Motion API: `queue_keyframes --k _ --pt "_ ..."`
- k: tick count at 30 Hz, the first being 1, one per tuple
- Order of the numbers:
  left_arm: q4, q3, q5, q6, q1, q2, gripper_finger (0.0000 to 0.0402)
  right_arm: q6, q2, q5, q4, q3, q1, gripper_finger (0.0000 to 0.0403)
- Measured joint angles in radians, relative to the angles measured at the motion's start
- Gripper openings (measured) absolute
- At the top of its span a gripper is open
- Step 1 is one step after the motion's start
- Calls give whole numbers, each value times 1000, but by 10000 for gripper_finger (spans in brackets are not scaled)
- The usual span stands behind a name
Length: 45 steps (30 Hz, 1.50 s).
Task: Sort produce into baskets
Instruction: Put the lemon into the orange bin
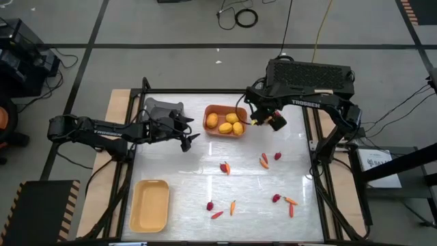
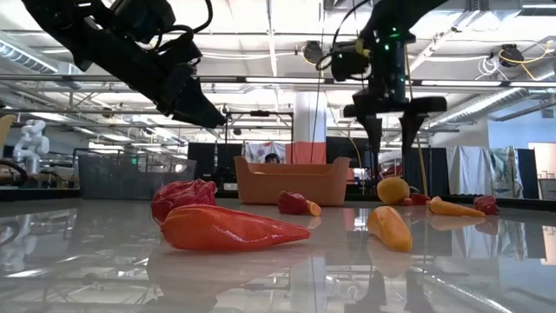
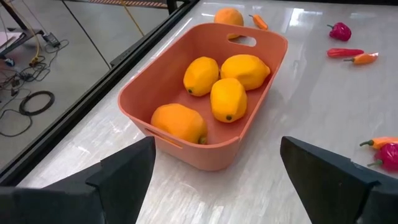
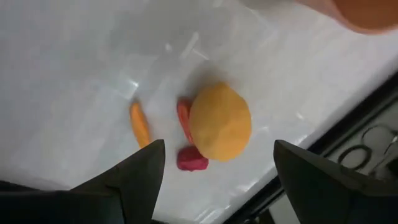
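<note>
White "TROSSEN" lettering along the right arm [image 1: 308, 103] in the high view, on the dark link between elbow and gripper. Similar white lettering along the left arm [image 1: 102, 131], too small to read with certainty. Printed sheet [image 1: 374, 161] beside the bench at right, text illegible. Nothing else readable.

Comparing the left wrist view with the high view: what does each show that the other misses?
Only the left wrist view shows a fifth yellow fruit on the table just beyond the orange basket. Only the high view shows the pale yellow basket, the grey basket and the right gripper. Both show four yellow fruits lying in the orange basket, and scattered red and orange pieces.
</note>
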Motion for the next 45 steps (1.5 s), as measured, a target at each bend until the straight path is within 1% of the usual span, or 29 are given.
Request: queue_keyframes --k 5,8,13,18,25,30,36,40,45 --pt "0 0 0 5 1 0 352 -16 0 65 122 -67 -19 290" --pt "-1 0 0 5 1 0 352 -16 0 68 167 -97 -35 290" --pt "-1 0 0 6 1 0 352 43 1 70 166 -128 -65 290" --pt "8 0 0 8 1 0 352 47 19 68 197 -130 -84 290" --pt "18 0 0 8 1 1 352 46 113 70 201 -130 -111 290" --pt "37 0 0 28 2 34 352 40 182 75 215 -130 -109 290" --pt "115 0 0 55 3 115 352 40 201 78 217 -130 -109 290" --pt "161 0 0 61 3 142 352 46 196 78 217 -129 -105 277" --pt "166 0 0 61 3 140 352 52 196 78 205 -103 -85 245"
